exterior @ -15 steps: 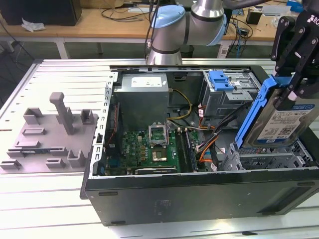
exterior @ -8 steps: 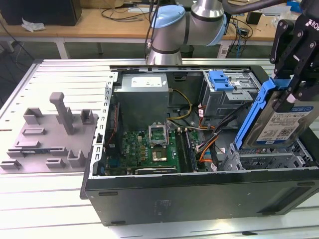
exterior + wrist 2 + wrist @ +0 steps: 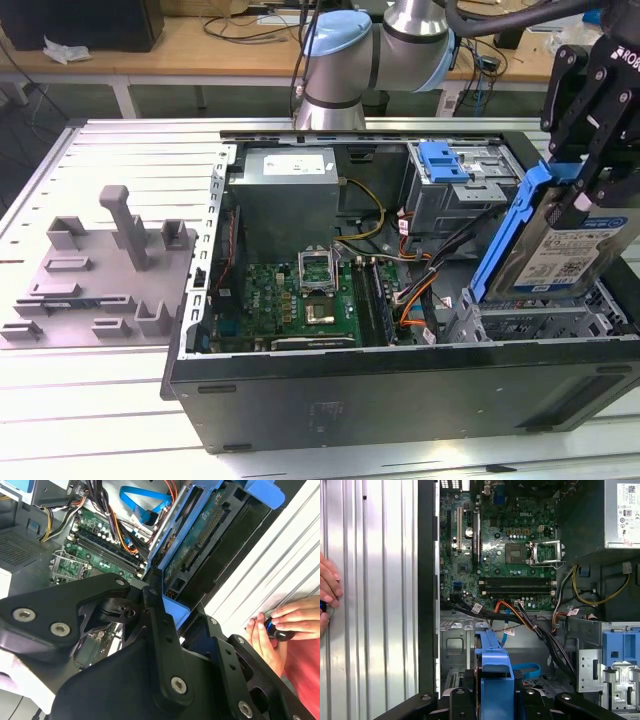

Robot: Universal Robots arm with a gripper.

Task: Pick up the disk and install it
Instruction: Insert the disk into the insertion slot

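Pinching the flat silver metal disk (image 3: 572,255), with its white-and-blue label and bright blue plastic carrier bracket, the black pincer (image 3: 590,190) hung at the exterior view's right, above the open black computer case (image 3: 400,395). The disk stood on edge and tilted. Its lower end was at or just above the grey metal drive bay (image 3: 530,322); contact could not be confirmed. Orange and black cables (image 3: 425,300) lay just beside that bay, between it and the green motherboard (image 3: 300,295).

Judged risks: the tilted carrier could catch on the bay rim or trap a cable, and a jam could twist the disk in the pinch. A person's hand (image 3: 280,625) rested on the ribbed metal worktop (image 3: 120,140) near the case, a possible collision hazard.
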